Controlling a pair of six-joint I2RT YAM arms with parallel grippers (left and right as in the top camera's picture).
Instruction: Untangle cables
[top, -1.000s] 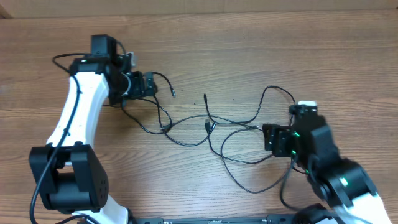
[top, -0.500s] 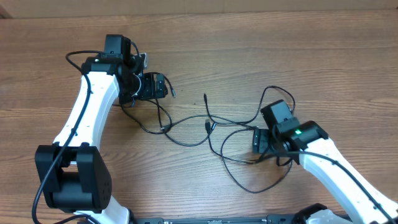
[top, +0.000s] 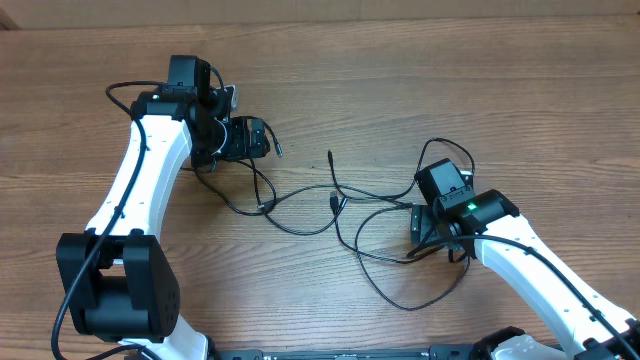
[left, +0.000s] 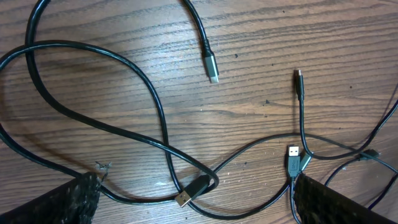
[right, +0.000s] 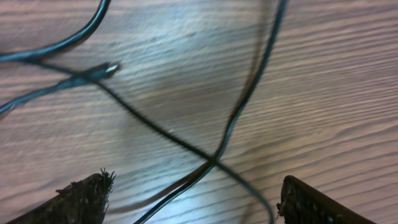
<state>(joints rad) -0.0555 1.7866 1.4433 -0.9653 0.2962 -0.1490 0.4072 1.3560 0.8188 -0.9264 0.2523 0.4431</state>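
Note:
Thin black cables (top: 340, 215) lie tangled in loops across the middle of the wooden table. My left gripper (top: 262, 140) is open above their left part. In the left wrist view a USB plug (left: 189, 191) lies between the fingers, a silver-tipped plug (left: 211, 65) and a small plug (left: 299, 81) lie further off. My right gripper (top: 417, 226) is open low over the right loops. In the right wrist view two cables cross (right: 214, 160) between the fingers and a small plug (right: 102, 70) lies at upper left.
The wooden table (top: 520, 90) carries the cables. Thicker black wires (top: 115, 95) run along the left arm. A black bar (top: 350, 353) lies at the front edge.
The right arm lowered its gripper over the right loops. The left arm shifted slightly right early on, then stayed still.

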